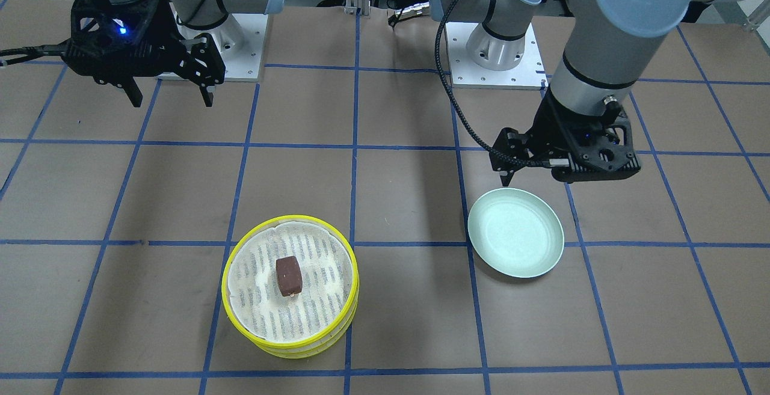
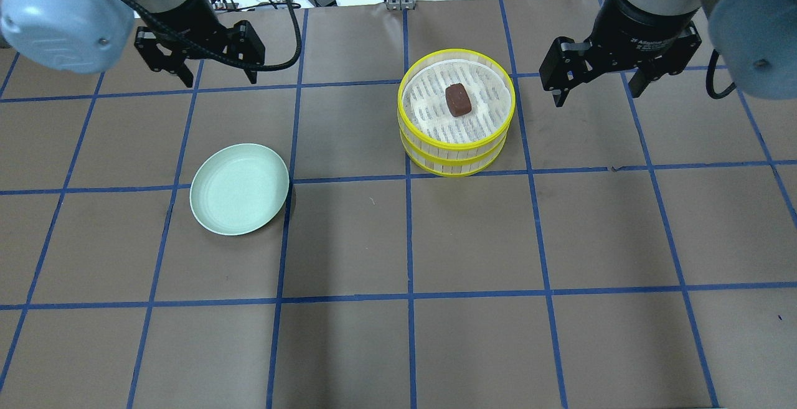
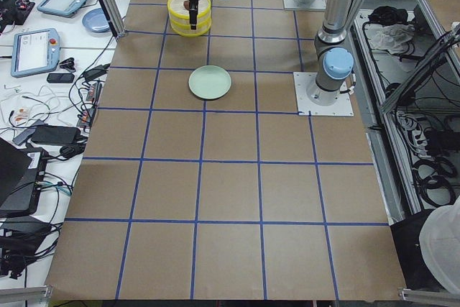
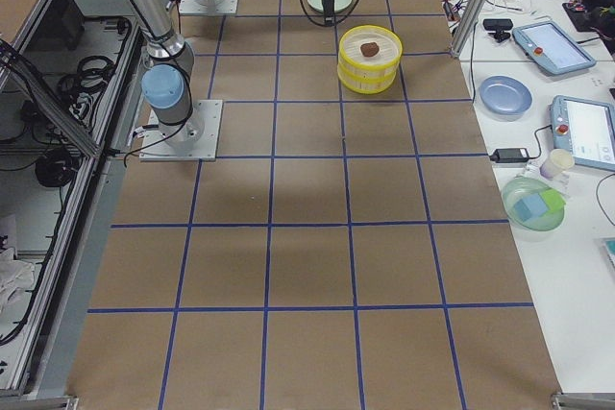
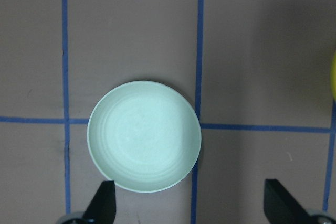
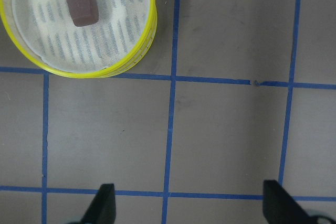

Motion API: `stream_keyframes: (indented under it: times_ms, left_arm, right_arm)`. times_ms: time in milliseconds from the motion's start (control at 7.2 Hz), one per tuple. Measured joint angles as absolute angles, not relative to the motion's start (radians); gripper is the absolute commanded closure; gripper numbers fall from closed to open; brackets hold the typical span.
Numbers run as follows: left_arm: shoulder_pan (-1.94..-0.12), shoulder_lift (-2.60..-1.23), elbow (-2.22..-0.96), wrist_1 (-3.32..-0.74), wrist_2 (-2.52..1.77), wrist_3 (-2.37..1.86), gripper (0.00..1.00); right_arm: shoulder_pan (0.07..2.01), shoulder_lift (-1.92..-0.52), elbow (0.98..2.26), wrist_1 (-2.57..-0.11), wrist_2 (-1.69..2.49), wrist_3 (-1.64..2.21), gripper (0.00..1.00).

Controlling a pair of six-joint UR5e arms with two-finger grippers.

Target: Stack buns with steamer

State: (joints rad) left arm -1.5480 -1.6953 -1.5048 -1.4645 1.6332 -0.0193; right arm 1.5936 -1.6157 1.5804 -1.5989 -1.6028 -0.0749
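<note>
Right gripper hung released, empty, over counter just beside steamer. Steamer's two tiers sat stacked; brown bun lay mid-liner in top tier. Left gripper, also released and empty, hung well apart from steamer. Green plate lay on that side.
</note>
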Motion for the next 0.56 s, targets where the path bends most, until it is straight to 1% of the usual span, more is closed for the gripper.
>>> stream_keyframes:
  times_ms: [278, 556]
  left_arm:
    - [-1.514, -1.614, -1.514, -1.562, 1.636, 0.015, 0.0]
    - [-1.509, -1.574, -1.52, -1.595, 1.603, 0.023, 0.0]
  right_arm:
    - [1.59, -1.616, 1.579, -1.602, -1.558, -0.154, 0.0]
    - [1.588, -1.615, 1.579, -1.626, -1.557, -0.163, 0.0]
